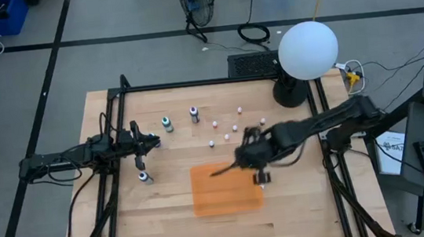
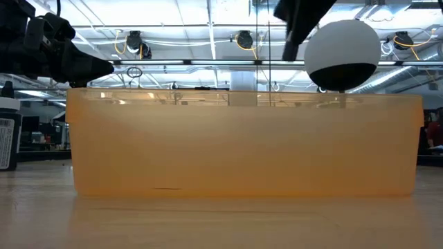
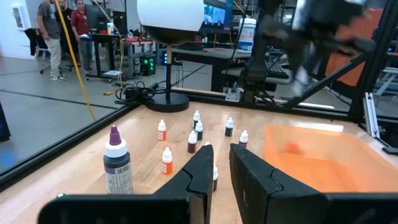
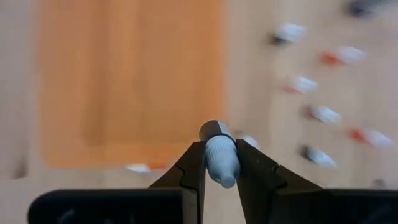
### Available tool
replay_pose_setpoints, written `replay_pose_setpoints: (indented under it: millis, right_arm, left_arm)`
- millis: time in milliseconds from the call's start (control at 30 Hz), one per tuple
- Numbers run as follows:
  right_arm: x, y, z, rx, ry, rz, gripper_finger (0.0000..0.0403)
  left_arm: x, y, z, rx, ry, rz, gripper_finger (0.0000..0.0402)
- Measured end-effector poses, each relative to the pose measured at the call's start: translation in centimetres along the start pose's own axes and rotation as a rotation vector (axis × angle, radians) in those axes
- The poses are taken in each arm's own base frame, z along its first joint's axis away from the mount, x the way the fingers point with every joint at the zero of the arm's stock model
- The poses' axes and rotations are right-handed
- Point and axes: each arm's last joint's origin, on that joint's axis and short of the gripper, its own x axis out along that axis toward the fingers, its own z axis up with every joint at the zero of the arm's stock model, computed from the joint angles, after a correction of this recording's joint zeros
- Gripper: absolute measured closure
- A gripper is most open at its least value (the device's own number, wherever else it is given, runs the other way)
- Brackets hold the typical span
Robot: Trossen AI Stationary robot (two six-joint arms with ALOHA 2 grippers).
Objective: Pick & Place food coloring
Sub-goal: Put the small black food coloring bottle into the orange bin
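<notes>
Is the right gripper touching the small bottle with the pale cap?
Touching. In the right wrist view, the right gripper fingers press both sides of the small bottle, above the orange bin.

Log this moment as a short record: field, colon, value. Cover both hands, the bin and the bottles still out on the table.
right hand: shut on a pale-capped dropper bottle, above the table by the bin's far right corner
left hand: slightly open, empty, waiting at the table's left
orange bin: near middle of the table
purple-capped bottle: upright on the table near the left hand
small bottles: several standing upright beyond the bin
</notes>
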Motion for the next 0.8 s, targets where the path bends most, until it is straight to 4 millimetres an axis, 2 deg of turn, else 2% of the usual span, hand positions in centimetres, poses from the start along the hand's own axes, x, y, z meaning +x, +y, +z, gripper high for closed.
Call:
replay_pose_setpoints:
  millis: [167, 333, 533, 800]
  right_arm:
    - [4.2, 2.1, 1.8, -0.057, -0.025, 0.149, 0.0352]
    - [7.4, 2.7, 1.9, -0.076, 0.048, 0.151, 0.0352]
    - [10.1, 2.7, 1.5, -0.062, 0.167, 0.131, 0.0352]
    - [12.2, 2.0, 1.2, -0.043, 0.226, 0.113, 0.0352]
  left_arm:
    - [0.0, 0.0, 0.0, 0.000, 0.000, 0.000, 0.0346]
    - [0.0, 0.0, 0.0, 0.000, 0.000, 0.000, 0.0346]
    - [0.0, 0.0, 0.0, 0.000, 0.001, 0.001, 0.0346]
    - [0.0, 0.0, 0.0, 0.000, 0.000, 0.000, 0.0346]
